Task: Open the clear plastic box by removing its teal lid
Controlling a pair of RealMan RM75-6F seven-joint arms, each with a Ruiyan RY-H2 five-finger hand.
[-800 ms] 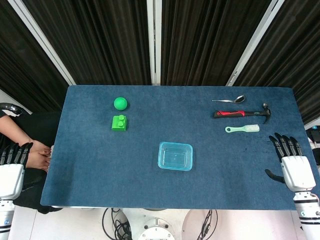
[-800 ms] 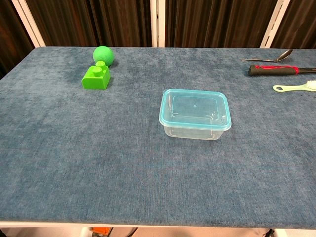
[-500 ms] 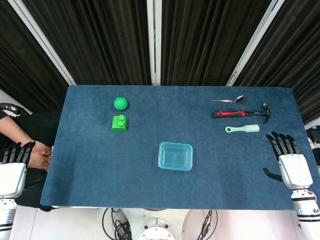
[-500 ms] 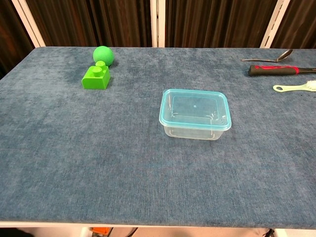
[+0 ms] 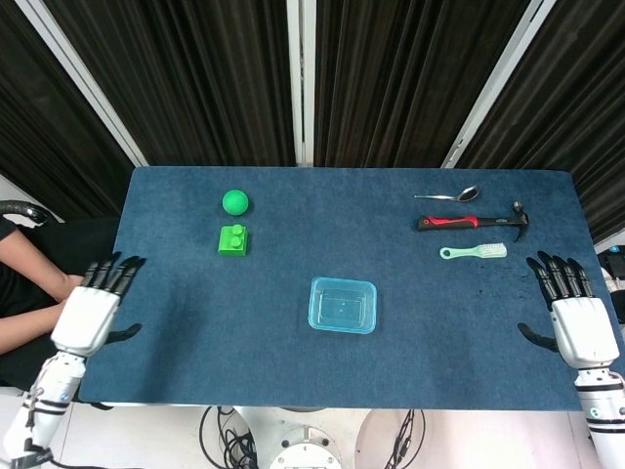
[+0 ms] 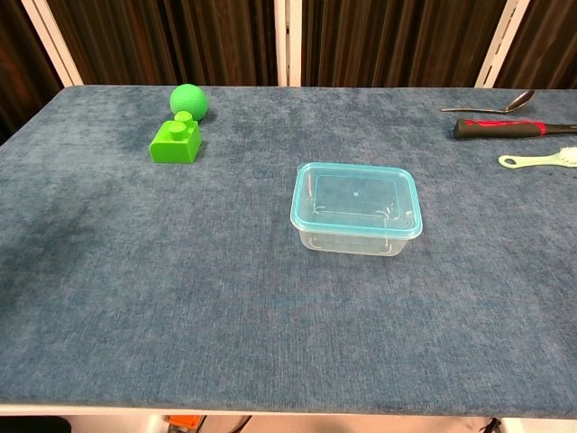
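Observation:
The clear plastic box (image 5: pixel 343 306) (image 6: pixel 353 236) stands near the middle of the blue table, its teal lid (image 6: pixel 356 199) seated flat on top. My left hand (image 5: pixel 91 311) hovers at the table's left edge, palm down, fingers spread and empty. At the right edge my right hand (image 5: pixel 573 318) is likewise flat with fingers apart, holding nothing. Both hands are far from the box. Neither hand shows in the chest view.
A green ball (image 5: pixel 234 201) and green block (image 5: pixel 232 239) sit at the back left. A spoon (image 5: pixel 449 195), a red-handled hammer (image 5: pixel 473 222) and a pale green brush (image 5: pixel 473 252) lie at the back right. A person's arm (image 5: pixel 29 293) is beside the table's left edge.
My left hand has moved right and forward, from off the table's side to over its left edge. My right hand has drifted slightly outward. The box has not moved.

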